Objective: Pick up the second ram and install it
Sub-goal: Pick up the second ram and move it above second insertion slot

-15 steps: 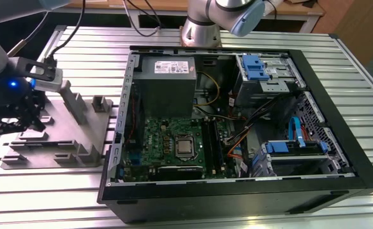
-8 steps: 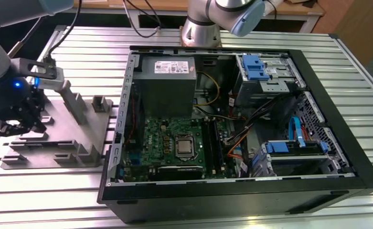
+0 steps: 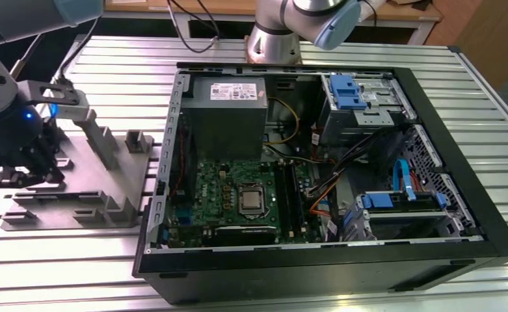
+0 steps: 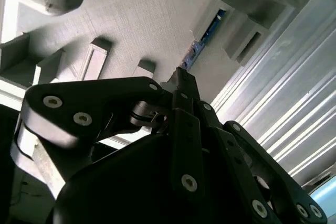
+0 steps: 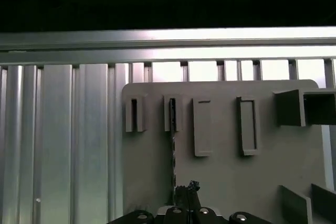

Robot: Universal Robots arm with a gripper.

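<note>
On grey slotted fixture (image 3: 119, 182), thin second ram (image 4: 208, 34), fingers (image 4: 184, 85) closed, cannot tell if on the ram

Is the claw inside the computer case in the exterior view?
No, the claw is at the grey holder outside the computer case, on the exterior view's left.

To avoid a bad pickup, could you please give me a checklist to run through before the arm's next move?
1. Second ram standing on edge in the grey fixture slot: ok.
2. Hand down at the fixture, near the ram: ok.
3. Ram gripped: cannot tell.
4. Computer case open, motherboard exposed: ok.
5. Free memory slot: cannot tell.
</note>
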